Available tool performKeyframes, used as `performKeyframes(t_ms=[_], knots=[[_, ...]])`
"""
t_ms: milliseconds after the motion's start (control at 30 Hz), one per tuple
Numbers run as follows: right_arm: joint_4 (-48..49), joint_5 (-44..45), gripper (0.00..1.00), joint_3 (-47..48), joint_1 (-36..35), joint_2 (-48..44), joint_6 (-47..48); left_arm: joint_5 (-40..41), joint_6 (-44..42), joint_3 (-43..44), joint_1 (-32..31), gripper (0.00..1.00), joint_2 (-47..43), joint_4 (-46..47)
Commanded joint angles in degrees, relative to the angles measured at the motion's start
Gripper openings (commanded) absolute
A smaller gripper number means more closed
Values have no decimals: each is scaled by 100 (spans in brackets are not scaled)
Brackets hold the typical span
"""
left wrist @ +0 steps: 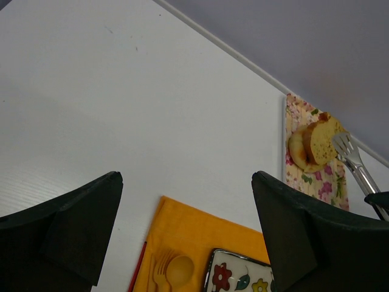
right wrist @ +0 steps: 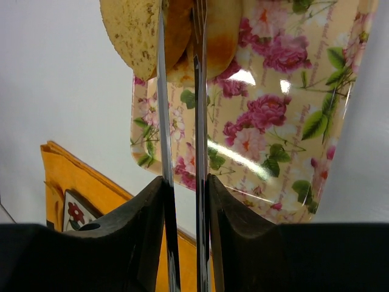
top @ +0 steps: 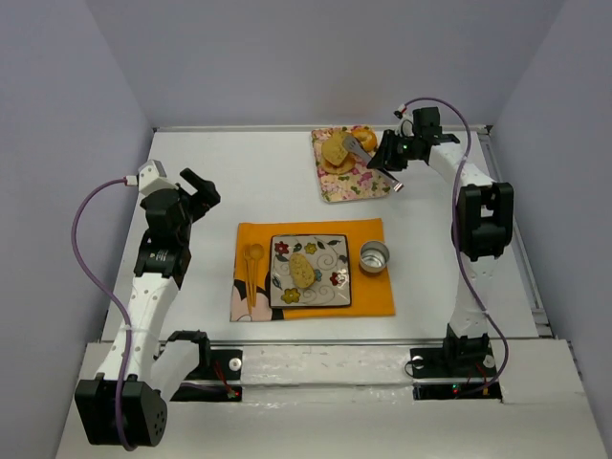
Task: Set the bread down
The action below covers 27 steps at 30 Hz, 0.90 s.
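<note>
My right gripper [top: 390,158] is shut on a pair of metal tongs [top: 361,145], its pads pressing both arms [right wrist: 163,121]. The tong tips pinch a larger tan bread slice [right wrist: 135,30], which stands on edge over the floral tray [top: 363,186], against a golden pastry. From the left wrist view the same slice [left wrist: 322,141] shows with the tongs [left wrist: 355,164] at its right side. A small oval bread slice [top: 302,271] lies on the flowered square plate [top: 339,244]. My left gripper [top: 199,186] hangs open and empty at the table's left, far from both.
The plate sits on an orange placemat [top: 368,296] with a yellow fork and spoon [top: 252,263] at its left and a small metal cup [top: 374,256] at its right. Golden ring pastries [top: 361,134] lie on the floral tray at the back right. Grey walls enclose the table.
</note>
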<state>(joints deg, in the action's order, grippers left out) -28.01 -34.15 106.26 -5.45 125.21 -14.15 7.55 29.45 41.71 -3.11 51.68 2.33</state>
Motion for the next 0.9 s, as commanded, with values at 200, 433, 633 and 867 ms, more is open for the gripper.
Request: performKeyframes(t_ms=[200, 433, 633, 867], knots=[[287, 576, 19, -228, 18, -1340, 149, -70, -27, 109, 21, 99, -114, 207], [296, 682, 18, -773, 18, -2289, 194, -166, -18, 83, 21, 99, -176, 233], [314, 77, 17, -1798, -78, -3290, -44, -245, -1, 65, 21, 99, -193, 259], [296, 198, 19, -3127, -1624, -4846, -421, -333, 17, 56, 21, 99, -193, 286]])
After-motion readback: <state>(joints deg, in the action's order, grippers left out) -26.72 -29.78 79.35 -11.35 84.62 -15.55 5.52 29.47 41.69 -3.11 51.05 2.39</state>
